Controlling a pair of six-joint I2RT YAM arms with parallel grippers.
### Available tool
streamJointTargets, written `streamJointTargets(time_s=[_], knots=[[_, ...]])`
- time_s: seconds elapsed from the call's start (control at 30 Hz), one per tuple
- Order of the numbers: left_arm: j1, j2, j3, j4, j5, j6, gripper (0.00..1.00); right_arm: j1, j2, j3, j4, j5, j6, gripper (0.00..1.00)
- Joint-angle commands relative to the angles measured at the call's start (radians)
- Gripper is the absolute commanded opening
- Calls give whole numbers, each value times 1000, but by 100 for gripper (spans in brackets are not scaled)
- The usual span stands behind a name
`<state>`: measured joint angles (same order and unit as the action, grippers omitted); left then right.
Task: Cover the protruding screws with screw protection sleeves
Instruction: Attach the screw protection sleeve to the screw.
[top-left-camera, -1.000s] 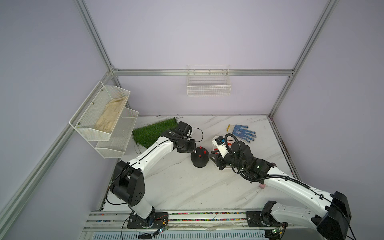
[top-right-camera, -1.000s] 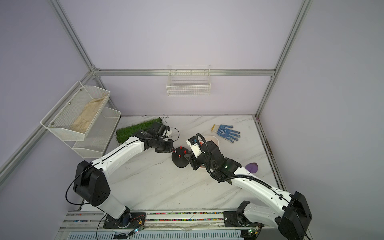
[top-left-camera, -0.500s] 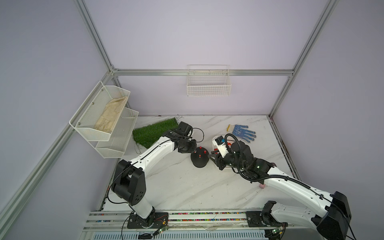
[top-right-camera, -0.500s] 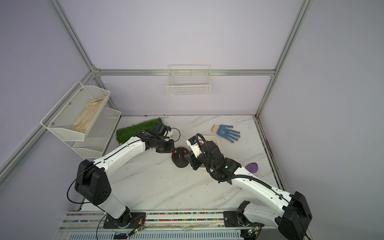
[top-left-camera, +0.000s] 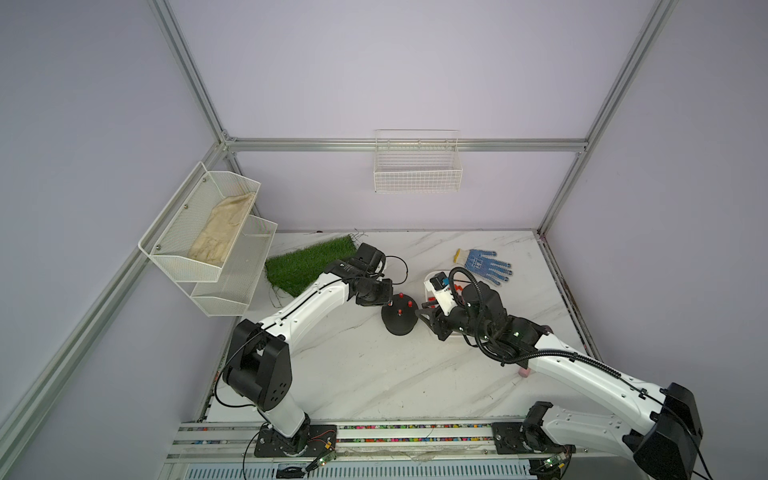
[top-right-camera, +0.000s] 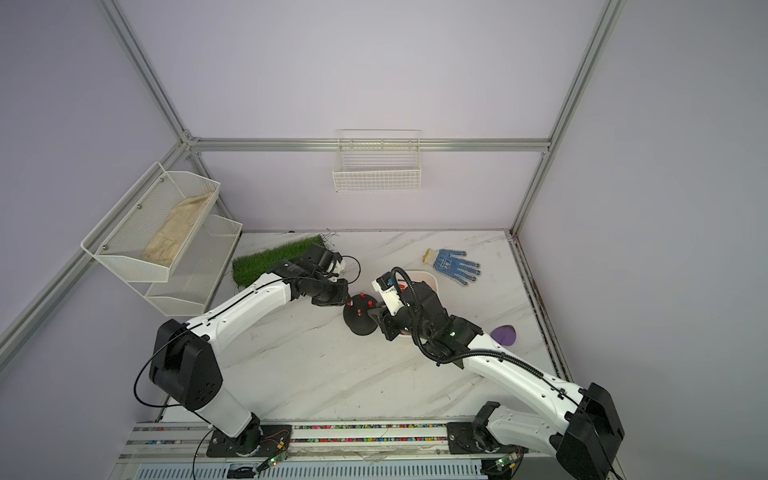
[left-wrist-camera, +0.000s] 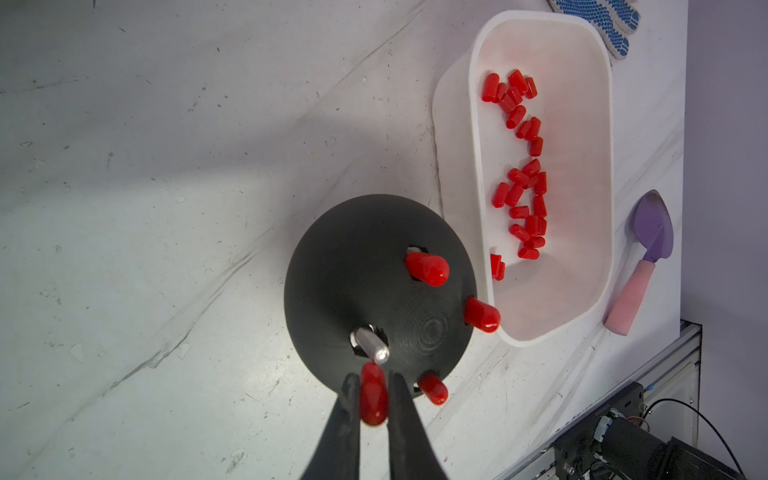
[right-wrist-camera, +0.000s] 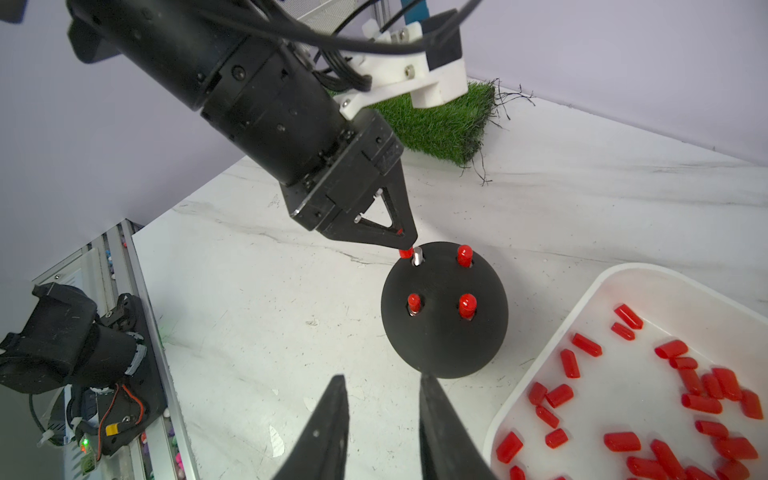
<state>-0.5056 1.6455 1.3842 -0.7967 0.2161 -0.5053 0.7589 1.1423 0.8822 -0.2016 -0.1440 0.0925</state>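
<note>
The left gripper (left-wrist-camera: 372, 380) pinches 1 red sleeve (left-wrist-camera: 372, 399) just beside the bare silvery screw (left-wrist-camera: 373, 345) on the black dome (left-wrist-camera: 353, 282). 3 other screws (left-wrist-camera: 428, 270) wear red sleeves. The right gripper (right-wrist-camera: 380, 384) hangs open, empty, nearby.

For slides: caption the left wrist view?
Left gripper holds a red sleeve at the last bare screw; three screws already capped.

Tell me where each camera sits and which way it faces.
Top views: high over the front rail, facing down toward the back wall; left arm, right arm, black dome between.
Left wrist: on the left arm, looking down on the dome; left jaws shut on a red sleeve beside the bare screw.
Right wrist: on the right arm, facing the dome and the left jaws; right jaws open, empty.
Shared: both wrist views show dome, three capped screws, white tray.
</note>
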Motion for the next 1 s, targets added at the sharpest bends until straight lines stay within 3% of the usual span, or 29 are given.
streamJointTargets(time_s=[0.0,0.97], knots=[[-5,-44,58,12,-16,-9,14,-5,-27,-18,30,-8,2,32],[-10,-14,62,11,-3,-16,14,-4,-14,0,27,-11,-7,32]])
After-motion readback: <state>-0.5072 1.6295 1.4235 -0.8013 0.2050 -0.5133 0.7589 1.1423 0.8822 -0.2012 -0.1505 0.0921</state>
